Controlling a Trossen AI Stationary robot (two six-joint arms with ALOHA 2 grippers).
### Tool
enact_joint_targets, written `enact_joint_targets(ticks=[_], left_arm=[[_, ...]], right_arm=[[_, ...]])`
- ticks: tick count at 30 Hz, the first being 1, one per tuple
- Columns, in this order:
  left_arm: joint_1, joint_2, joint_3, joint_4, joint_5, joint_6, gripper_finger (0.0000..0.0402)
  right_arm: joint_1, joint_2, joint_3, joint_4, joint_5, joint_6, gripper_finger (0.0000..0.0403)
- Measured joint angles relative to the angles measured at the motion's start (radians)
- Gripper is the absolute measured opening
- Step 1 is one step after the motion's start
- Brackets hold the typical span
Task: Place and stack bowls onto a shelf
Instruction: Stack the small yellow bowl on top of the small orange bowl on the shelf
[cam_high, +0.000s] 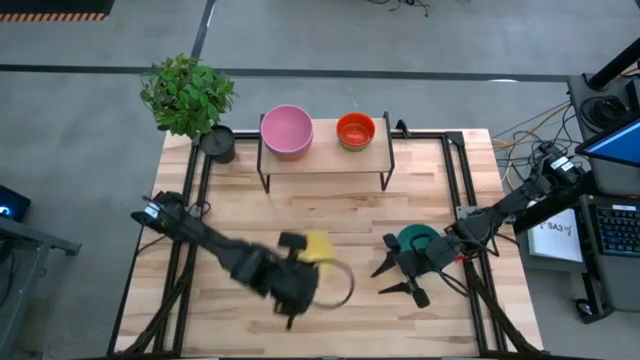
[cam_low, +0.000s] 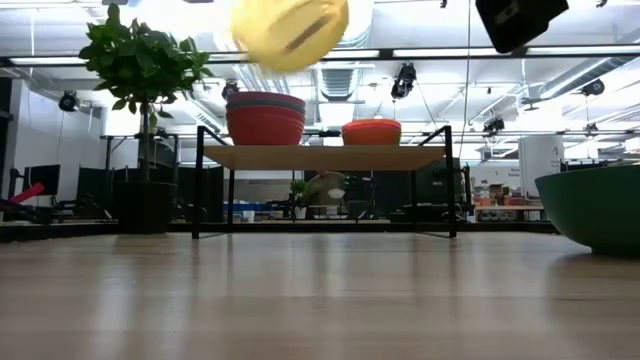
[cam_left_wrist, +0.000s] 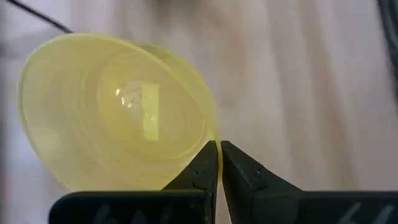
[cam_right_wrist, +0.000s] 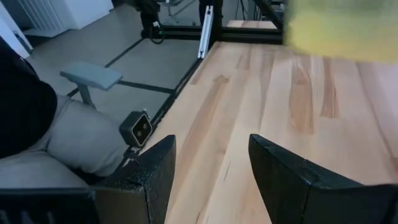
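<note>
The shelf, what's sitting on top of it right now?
On the shelf sit two stacks. At one end, a pink bowl tops a red bowl. At the other, an orange bowl. Any bowls nested lower are hidden.

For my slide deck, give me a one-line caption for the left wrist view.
Left gripper shut on the rim of the yellow bowl, lifted above the wooden table.

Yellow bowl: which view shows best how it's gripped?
The left wrist view: the left gripper is shut on the yellow bowl at its rim. The high view shows only an edge, the low view its lifted underside, the right wrist view a blur.
</note>
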Motion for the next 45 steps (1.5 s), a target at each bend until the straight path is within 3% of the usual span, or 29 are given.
enact_joint_targets(ticks=[3,8,16,18,24,32,40,45], left_arm=[[0.065,0.000,0.105,0.011,-0.083,0.136,0.0000],[0.199,-0.002,0.219,0.051,-0.112,0.380,0.0000],[0.446,-0.002,0.235,0.217,-0.113,0.602,0.0000],[0.500,-0.002,0.230,0.246,-0.104,0.630,0.0000],[0.626,-0.001,0.211,0.387,0.058,0.657,0.0000],[0.699,-0.001,0.202,0.489,0.104,0.657,0.0000],[0.755,0.069,0.192,0.531,0.105,0.681,0.0000],[0.780,0.126,0.192,0.530,0.014,0.709,0.0000]], right_arm=[[0.007,-0.007,0.000,0.003,0.001,-0.005,0.0191],[0.016,-0.020,0.000,0.002,-0.001,-0.005,0.0191],[0.027,-0.030,0.000,-0.002,-0.003,-0.019,0.0191],[0.027,-0.030,0.000,-0.002,-0.002,-0.028,0.0191],[0.027,-0.031,0.000,-0.001,-0.002,-0.039,0.0191],[0.026,-0.031,-0.001,-0.002,-0.002,-0.054,0.0191],[0.026,-0.031,-0.001,-0.001,0.000,-0.057,0.0191],[0.026,-0.031,-0.002,-0.003,0.000,-0.054,0.0191]])
